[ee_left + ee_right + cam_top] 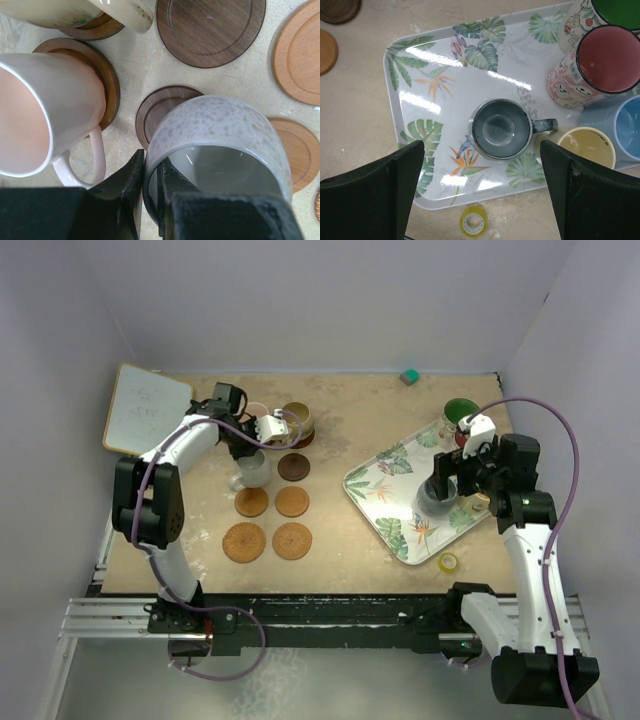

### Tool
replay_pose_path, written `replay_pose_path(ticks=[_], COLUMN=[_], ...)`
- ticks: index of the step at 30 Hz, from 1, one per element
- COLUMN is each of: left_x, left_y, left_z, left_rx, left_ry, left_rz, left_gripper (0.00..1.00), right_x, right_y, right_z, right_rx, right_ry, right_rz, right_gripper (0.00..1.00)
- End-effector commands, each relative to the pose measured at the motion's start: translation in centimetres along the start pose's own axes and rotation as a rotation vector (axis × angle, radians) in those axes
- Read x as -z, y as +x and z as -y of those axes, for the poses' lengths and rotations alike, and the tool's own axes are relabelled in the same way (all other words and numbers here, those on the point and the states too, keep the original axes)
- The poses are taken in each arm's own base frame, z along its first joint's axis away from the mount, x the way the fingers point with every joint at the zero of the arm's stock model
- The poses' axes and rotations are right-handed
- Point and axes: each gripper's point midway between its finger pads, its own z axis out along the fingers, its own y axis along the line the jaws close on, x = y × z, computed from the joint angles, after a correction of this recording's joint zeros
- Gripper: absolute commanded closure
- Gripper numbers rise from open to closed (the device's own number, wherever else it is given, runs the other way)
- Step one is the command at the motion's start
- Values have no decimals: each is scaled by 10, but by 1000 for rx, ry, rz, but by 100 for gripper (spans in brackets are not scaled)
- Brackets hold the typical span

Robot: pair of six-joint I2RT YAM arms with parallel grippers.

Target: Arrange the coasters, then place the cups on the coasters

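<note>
My left gripper [150,186] is shut on the rim of the grey speckled cup [220,127], one finger inside and one outside. The cup hangs over a dark brown coaster [154,114]; contact cannot be told. Beside it, the pink cup [45,115] and the tan cup [75,12] each stand on a coaster. In the top view the left gripper [243,450] and the grey cup [250,473] are left of a bare dark brown coaster. My right gripper [481,150] is open wide above the slate cup [501,129] on the tray [445,65], with its fingers [395,192] well apart from the cup.
Red [605,60], green [620,10], light blue [627,125] and yellow [582,146] cups crowd the tray's right end. A yellow tape roll [473,221] lies just off the tray's near edge. A whiteboard [145,408] sits at the far left, and a small green block [408,376] at the back.
</note>
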Motion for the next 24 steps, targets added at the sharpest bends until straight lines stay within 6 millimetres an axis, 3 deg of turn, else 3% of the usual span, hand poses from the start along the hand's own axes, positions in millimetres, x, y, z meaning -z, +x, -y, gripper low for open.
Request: replay_pose_path(ticks=[1,14,24], left_x=[14,4,0], left_y=[-27,-21,-16], left_z=[-36,-50,-49], left_rx=[-71,-95,-107], left_ry=[-96,-103,-90], left_rz=[87,41,17], left_gripper=[97,97,97], right_x=[-1,-5,-6], right_y=[-8,-5,-4], right_z=[-1,0,0], right_rx=[23,24,26], right_ry=[-19,-26,-28], right_rz=[33,13,9], right_gripper=[0,0,0])
